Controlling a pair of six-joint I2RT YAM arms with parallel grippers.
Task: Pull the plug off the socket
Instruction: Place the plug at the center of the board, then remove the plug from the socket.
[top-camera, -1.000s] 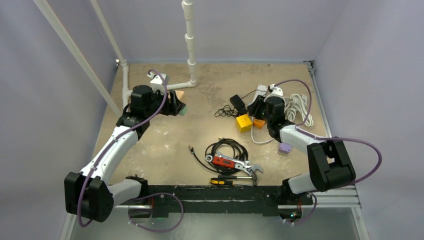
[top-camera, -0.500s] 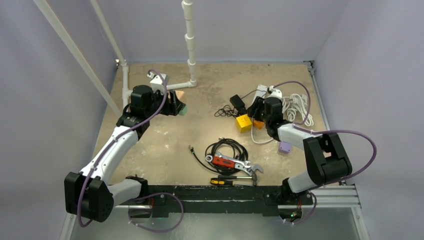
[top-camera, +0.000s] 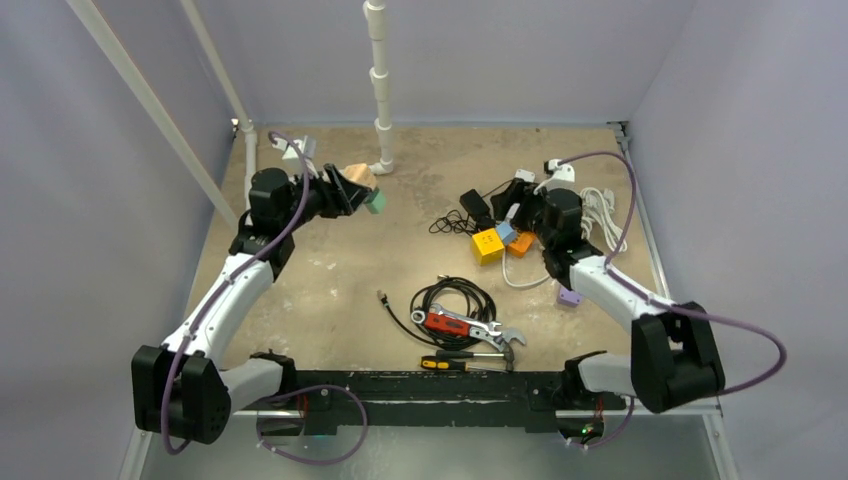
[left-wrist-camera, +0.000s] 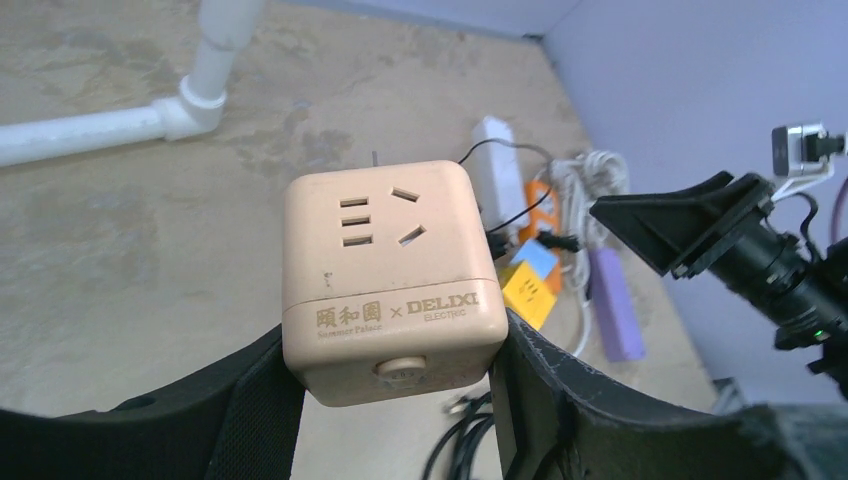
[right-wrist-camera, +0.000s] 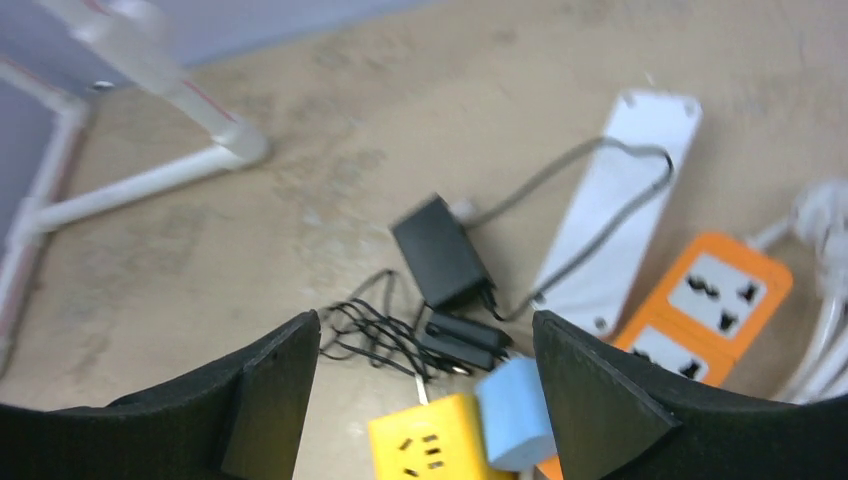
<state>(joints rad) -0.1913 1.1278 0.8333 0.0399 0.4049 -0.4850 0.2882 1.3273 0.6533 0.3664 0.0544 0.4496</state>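
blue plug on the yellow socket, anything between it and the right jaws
Nothing visible. The right gripper is open, and the blue plug on the yellow socket shows unblocked ahead of its jaws; the black adapter lies beyond.

The top external camera sits high above and behind the arm bases, looking down and forward from far enough to take in the whole surface (top-camera: 330, 290). The left wrist camera rides just behind the left hand (left-wrist-camera: 392, 335), very close on the beige cube socket (left-wrist-camera: 385, 260) and facing rightward across the surface. The right wrist camera looks forward and down past the right hand (right-wrist-camera: 425, 330) at close range. All three views share the yellow cube socket (right-wrist-camera: 430, 440), orange power strip (right-wrist-camera: 715, 300) and white power strip (right-wrist-camera: 620, 200).
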